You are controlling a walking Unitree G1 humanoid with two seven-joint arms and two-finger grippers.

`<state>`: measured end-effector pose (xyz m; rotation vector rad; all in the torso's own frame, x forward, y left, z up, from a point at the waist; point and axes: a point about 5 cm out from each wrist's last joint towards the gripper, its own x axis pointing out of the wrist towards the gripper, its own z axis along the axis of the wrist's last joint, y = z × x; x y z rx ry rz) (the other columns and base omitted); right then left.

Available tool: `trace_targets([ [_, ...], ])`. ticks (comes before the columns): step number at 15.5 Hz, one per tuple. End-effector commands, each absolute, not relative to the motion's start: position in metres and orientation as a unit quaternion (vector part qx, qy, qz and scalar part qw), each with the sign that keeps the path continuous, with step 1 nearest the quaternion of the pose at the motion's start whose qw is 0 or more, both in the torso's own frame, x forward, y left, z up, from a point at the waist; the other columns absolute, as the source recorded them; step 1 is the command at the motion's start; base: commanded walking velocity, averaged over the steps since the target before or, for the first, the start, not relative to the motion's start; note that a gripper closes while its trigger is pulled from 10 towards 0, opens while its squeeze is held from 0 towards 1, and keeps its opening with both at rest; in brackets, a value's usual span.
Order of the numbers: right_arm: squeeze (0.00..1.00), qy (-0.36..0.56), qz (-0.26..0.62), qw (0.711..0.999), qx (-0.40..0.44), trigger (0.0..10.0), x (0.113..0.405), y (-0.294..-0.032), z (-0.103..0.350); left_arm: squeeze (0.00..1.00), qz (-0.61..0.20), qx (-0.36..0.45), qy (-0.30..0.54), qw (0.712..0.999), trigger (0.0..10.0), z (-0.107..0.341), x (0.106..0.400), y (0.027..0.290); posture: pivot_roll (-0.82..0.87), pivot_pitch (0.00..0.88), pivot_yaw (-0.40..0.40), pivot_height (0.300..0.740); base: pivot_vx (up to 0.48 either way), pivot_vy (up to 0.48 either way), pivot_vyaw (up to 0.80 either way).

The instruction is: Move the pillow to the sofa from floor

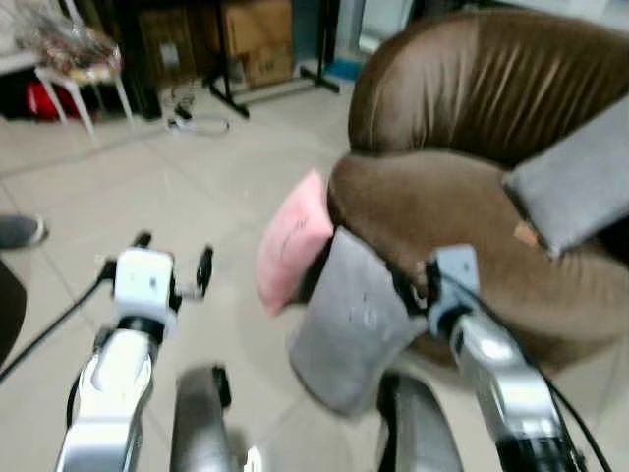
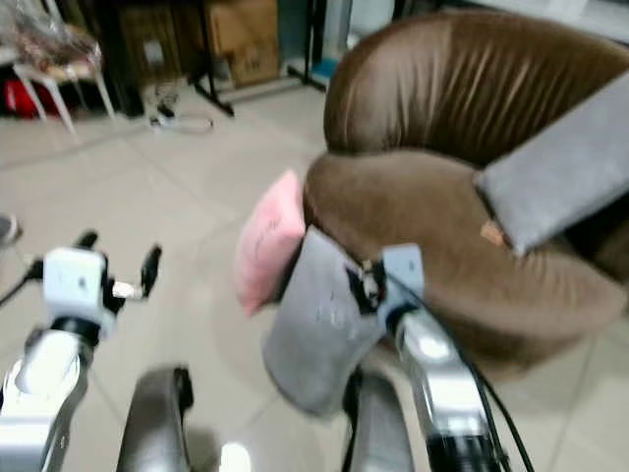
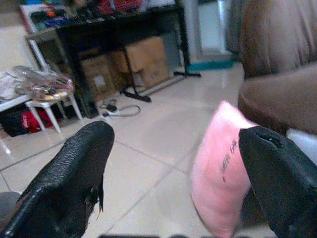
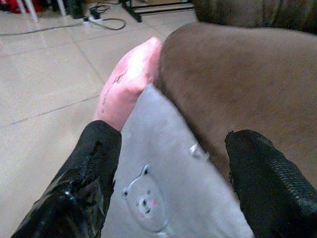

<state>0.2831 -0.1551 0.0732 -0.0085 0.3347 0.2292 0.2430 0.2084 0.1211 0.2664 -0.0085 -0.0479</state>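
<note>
1. Grey pillow point(image 1: 349, 329) with a bear print leans on the floor against the brown sofa point(image 1: 462, 216) front; a pink pillow point(image 1: 292, 241) stands just beside it, touching.
2. Right claw point(image 4: 168, 193) has its fingers apart, straddling the grey pillow's top edge, not clamped.
3. Left claw point(image 1: 172, 264) hovers apart over bare floor, holding nothing.
4. Risk: soft edge may slip free on closing; the lift could topple the pink pillow.
5. Dark script on the pink pillow is unreadable. Another grey cushion point(image 1: 575, 182) already lies on the seat.
</note>
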Motion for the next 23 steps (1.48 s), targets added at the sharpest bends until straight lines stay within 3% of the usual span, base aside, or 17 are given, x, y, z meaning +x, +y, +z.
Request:
trace_targets([
  [1, 0.00, 0.168, 0.124, 0.978, -0.017, 10.0, 0.290, -0.157, 0.069, 0.49, -0.048, 0.138, -0.006, 0.989, 10.0, 0.123, 0.250, 0.208, -0.05, 0.000, -0.063, 0.433, 0.000, 0.000, 0.00],
  [4, 0.00, 0.173, 0.131, 0.976, -0.032, 10.0, 0.306, -0.150, 0.064, 0.49, -0.061, 0.141, 0.006, 0.988, 10.0, 0.122, 0.251, 0.219, -0.05, 0.003, -0.044, 0.408, 0.000, 0.000, 0.00],
  [5, 0.06, 0.174, 0.132, 0.975, -0.031, 10.0, 0.307, -0.150, 0.064, 0.49, -0.062, 0.141, 0.006, 0.988, 10.0, 0.122, 0.251, 0.220, -0.05, 0.003, -0.044, 0.408, 0.000, 0.000, 0.00],
  [6, 1.00, 0.176, 0.122, 0.977, -0.011, 10.0, 0.312, -0.149, 0.062, 0.49, -0.065, 0.132, 0.003, 0.989, 10.0, 0.125, 0.252, 0.222, -0.04, 0.033, -0.043, 0.408, 0.000, 0.000, 0.00],
  [10, 1.00, 0.147, 0.071, 0.986, 0.023, 10.0, 0.344, -0.155, 0.073, 0.49, -0.181, 0.113, 0.004, 0.977, 10.0, 0.136, 0.264, 0.198, -0.03, 0.151, -0.052, 0.408, 0.000, 0.000, 0.00],
  [15, 1.00, 0.130, 0.034, 0.989, 0.062, 10.0, 0.363, -0.160, 0.087, 0.49, -0.291, 0.095, 0.022, 0.952, 10.0, 0.139, 0.240, 0.178, -0.01, 0.233, -0.038, 0.408, 0.000, 0.000, 0.00],
  [16, 0.73, 0.132, 0.031, 0.989, 0.064, 10.0, 0.364, -0.160, 0.087, 0.50, -0.296, 0.095, 0.026, 0.950, 10.0, 0.138, 0.238, 0.178, -0.01, 0.236, -0.037, 0.408, 0.000, 0.000, 0.00],
  [17, 0.00, 0.132, 0.027, 0.988, 0.072, 10.0, 0.369, -0.159, 0.093, 0.49, -0.309, 0.095, 0.038, 0.946, 10.0, 0.137, 0.230, 0.178, 0.01, 0.264, -0.038, 0.408, 0.000, 0.000, 0.00],
  [23, 0.00, 0.144, -0.006, 0.987, 0.069, 10.0, 0.378, -0.168, 0.101, 0.49, -0.316, 0.097, 0.062, 0.942, 10.0, 0.139, 0.211, 0.181, 0.04, 0.305, -0.064, 0.408, 0.000, 0.000, 0.00],
])
